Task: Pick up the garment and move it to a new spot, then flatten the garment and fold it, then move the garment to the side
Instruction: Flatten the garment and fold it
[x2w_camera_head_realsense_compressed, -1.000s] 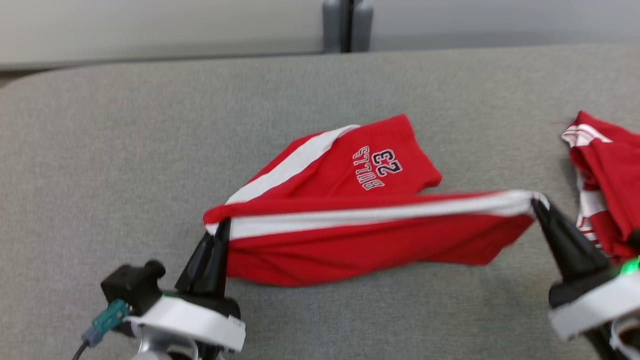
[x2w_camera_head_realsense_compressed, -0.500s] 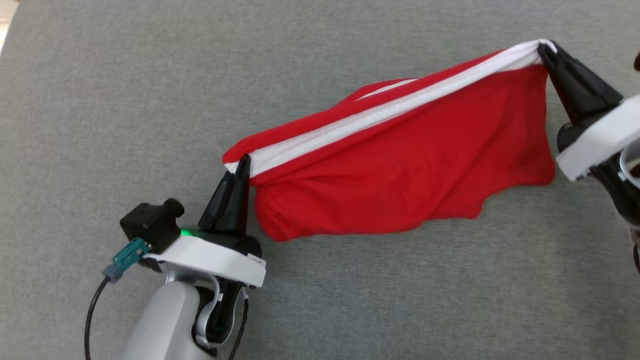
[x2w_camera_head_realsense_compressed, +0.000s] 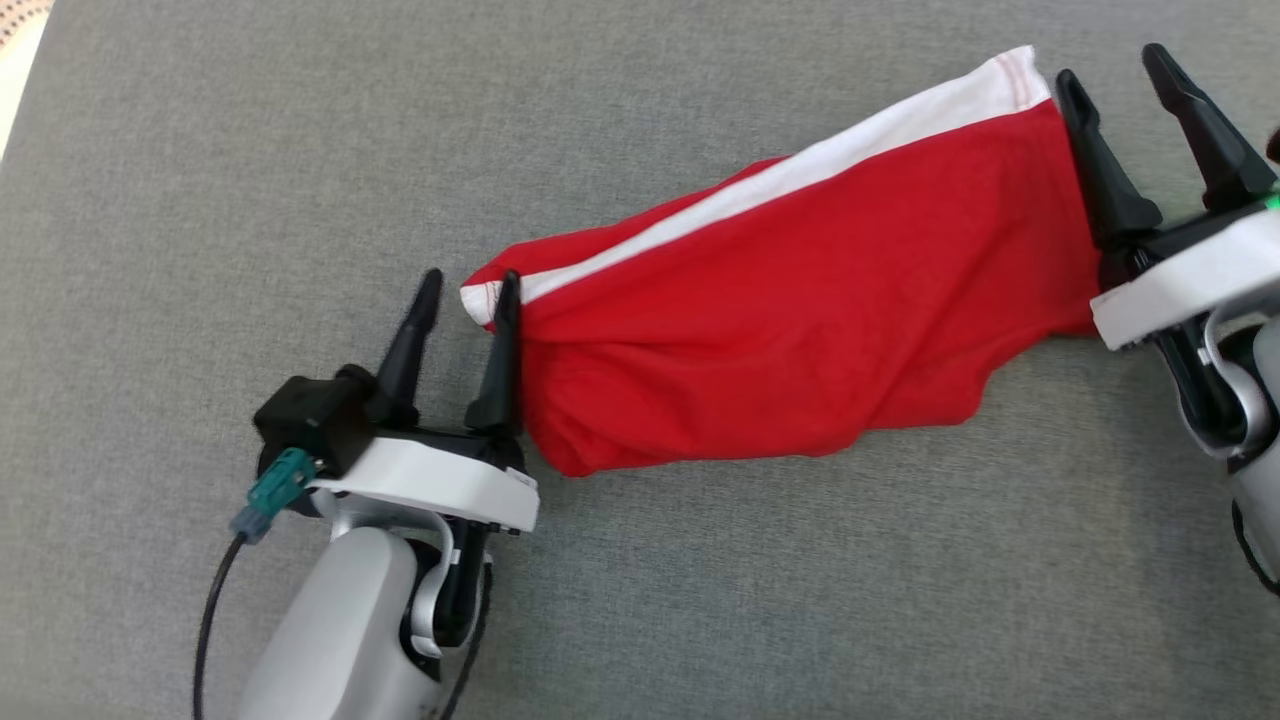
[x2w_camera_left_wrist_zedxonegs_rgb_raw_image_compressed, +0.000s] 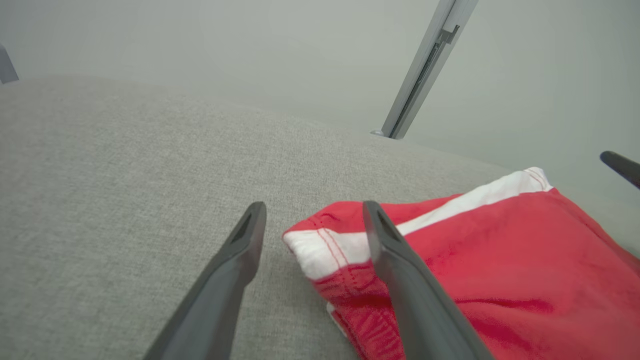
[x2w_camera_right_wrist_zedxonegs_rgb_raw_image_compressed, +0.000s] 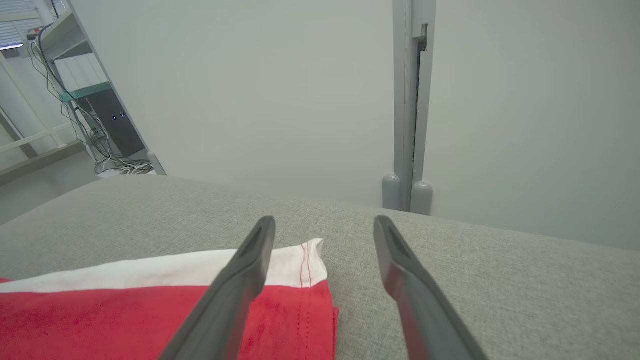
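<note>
We see the red fabric garment with a white side stripe (x2w_camera_head_realsense_compressed: 790, 330) lying stretched out on the grey fabric-covered worktop (x2w_camera_head_realsense_compressed: 700, 600). In the head view it slants from lower left to upper right, and its lower edge is creased. Our left gripper (x2w_camera_head_realsense_compressed: 471, 277) sits at the garment's left end, its jaws spread wide and gripping nothing. The white-hemmed corner lies between the two fingers, close to the one nearer the cloth. Our right gripper (x2w_camera_head_realsense_compressed: 1108, 62) sits at the right end, its jaws likewise wide apart and empty. One finger is over the stitched hem and the other over bare worktop.
</note>
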